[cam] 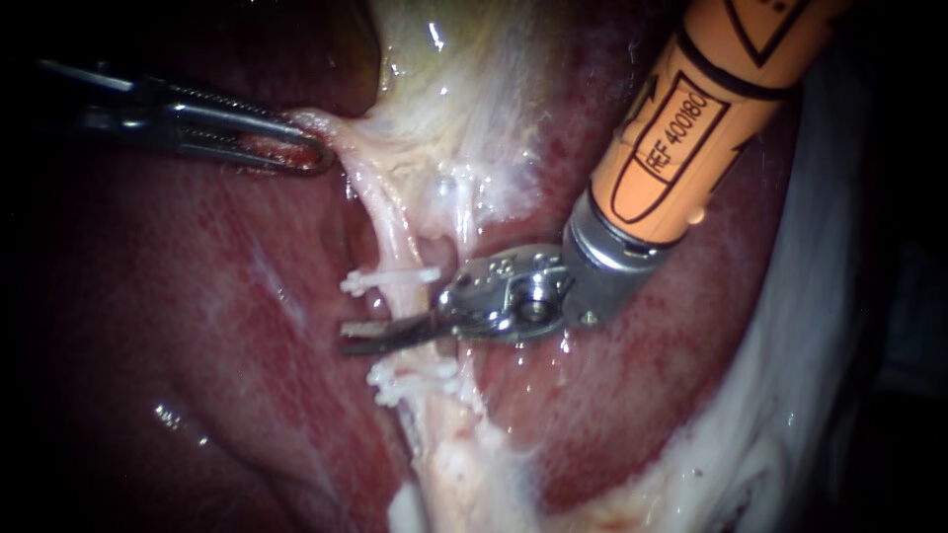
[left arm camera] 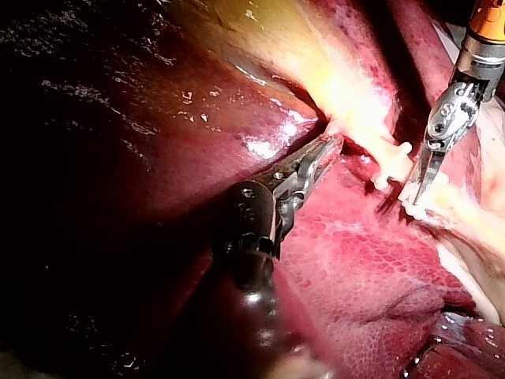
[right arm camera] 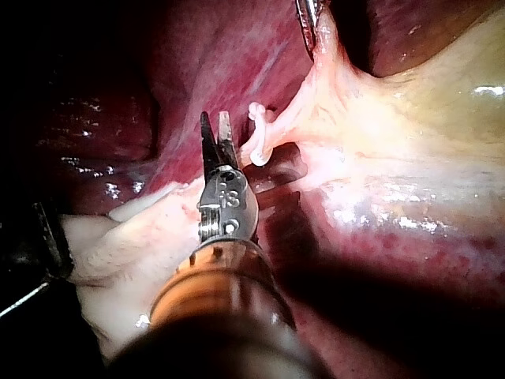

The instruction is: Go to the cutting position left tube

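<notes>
1. Our right instrument point(cam: 348, 339) ends in a claw of two thin blades. They are parted by only a narrow slit, which the right wrist view shows most plainly, and they grip nothing that we can see.
2. That claw lies across the left tube point(cam: 390, 222), between the upper clip point(cam: 390, 280) and the lower clips point(cam: 413, 380). Its tips reach just past the tube, over the liver point(cam: 227, 296).
3. We cannot tell whether the tube sits inside the slit or only behind the blades, because the blades cover that stretch.
4. Our left instrument point(cam: 318, 156) has its claw closed on a tissue fold point(cam: 334, 126) at the lower edge of the gallbladder point(cam: 444, 79). Both sides press on the fold, which is stretched taut toward the left.
5. The left tube runs down from that fold, pale against the red liver.
6. A second tube point(cam: 462, 212) lies just to its right and disappears behind the metal wrist point(cam: 523, 291) of the right instrument.
7. The left instrument's shaft fades into the dark at the endoscope view's left edge. The right instrument's orange shaft point(cam: 691, 109) is cut off at the top.
</notes>
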`<state>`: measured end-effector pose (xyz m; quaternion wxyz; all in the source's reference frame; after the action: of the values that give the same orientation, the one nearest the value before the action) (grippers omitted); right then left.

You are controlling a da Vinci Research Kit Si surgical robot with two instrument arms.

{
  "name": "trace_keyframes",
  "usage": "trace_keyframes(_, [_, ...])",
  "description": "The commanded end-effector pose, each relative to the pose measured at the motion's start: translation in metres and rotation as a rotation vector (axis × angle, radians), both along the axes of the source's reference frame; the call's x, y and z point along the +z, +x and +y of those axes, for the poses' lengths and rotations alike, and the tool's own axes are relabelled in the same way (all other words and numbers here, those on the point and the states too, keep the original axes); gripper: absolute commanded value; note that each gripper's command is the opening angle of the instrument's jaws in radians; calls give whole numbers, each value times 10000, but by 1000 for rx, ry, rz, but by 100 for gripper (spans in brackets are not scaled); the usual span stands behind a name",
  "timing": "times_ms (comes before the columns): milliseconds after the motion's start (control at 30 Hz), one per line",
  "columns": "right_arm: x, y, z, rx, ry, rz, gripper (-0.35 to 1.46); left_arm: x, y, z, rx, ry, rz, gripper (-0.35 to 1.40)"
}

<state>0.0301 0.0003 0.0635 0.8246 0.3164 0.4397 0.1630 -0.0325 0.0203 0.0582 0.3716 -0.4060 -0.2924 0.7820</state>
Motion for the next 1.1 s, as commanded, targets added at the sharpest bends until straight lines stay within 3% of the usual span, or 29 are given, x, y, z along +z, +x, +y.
trace_keyframes(33, [-1, 0, 0, -3, 1, 2, 24, 0, 0, 0, 1, 0, 0, -35])
trace_keyframes(67, [-1, 0, -1, -3, 1, 2, 36, 0, 0, 0, 1, 0, 0, -35])
trace_keyframes(167, [-4, -1, -3, -6, 1, 4, 95, 0, 0, 0, 1, 0, 0, -35])
trace_keyframes(267, [-9, -5, -7, -7, 2, 12, 124, 1, 0, 0, 1, 0, 0, -35])
trace_keyframes(467, [-20, -19, -13, -2, 6, 44, 140, 2, 2, 1, 1, 0, -1, -35])
trace_keyframes(767, [-31, -62, -14, -18, 12, 58, 142, 3, 3, 2, 2, 0, -1, -35])
trace_keyframes(1100, [-4, -92, -2, -4, 40, 46, 142, 3, 4, 1, 2, 0, -1, -35])
